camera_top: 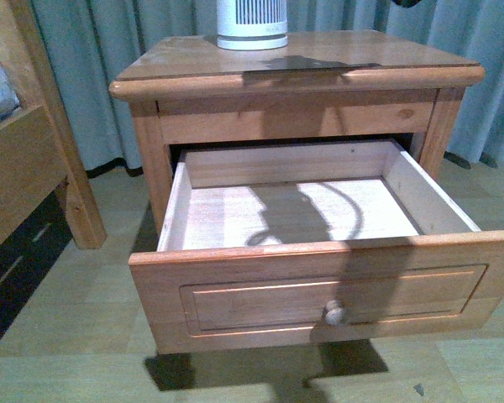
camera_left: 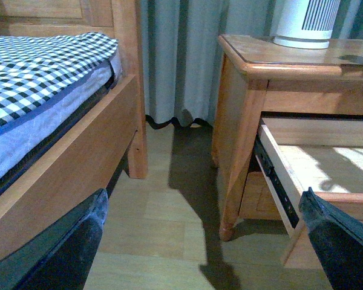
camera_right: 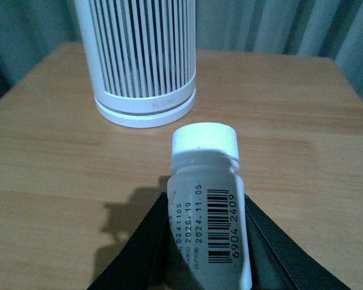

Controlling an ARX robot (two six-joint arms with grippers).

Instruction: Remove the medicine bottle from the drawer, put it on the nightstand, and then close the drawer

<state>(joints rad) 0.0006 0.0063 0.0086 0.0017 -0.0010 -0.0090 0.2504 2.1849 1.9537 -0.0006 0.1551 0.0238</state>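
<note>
While my right pincer (camera_right: 206,248) clamps the ribbed-capped white cylindrical bottle (camera_right: 204,181) over the smooth wooden tabletop (camera_right: 302,121), I see the pale-floored drawer (camera_top: 319,269) pulled out and my left pincer (camera_left: 204,205) released.

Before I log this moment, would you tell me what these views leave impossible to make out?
Right wrist view: the base of the medicine bottle, held in the right tool, is cut off by the lower edge, so contact with the nightstand top is unclear.
Front view: that bottle and tool lie outside the frame; the white appliance is cropped by the upper edge.
Front view: the open drawer hides whatever sits below it.
</note>
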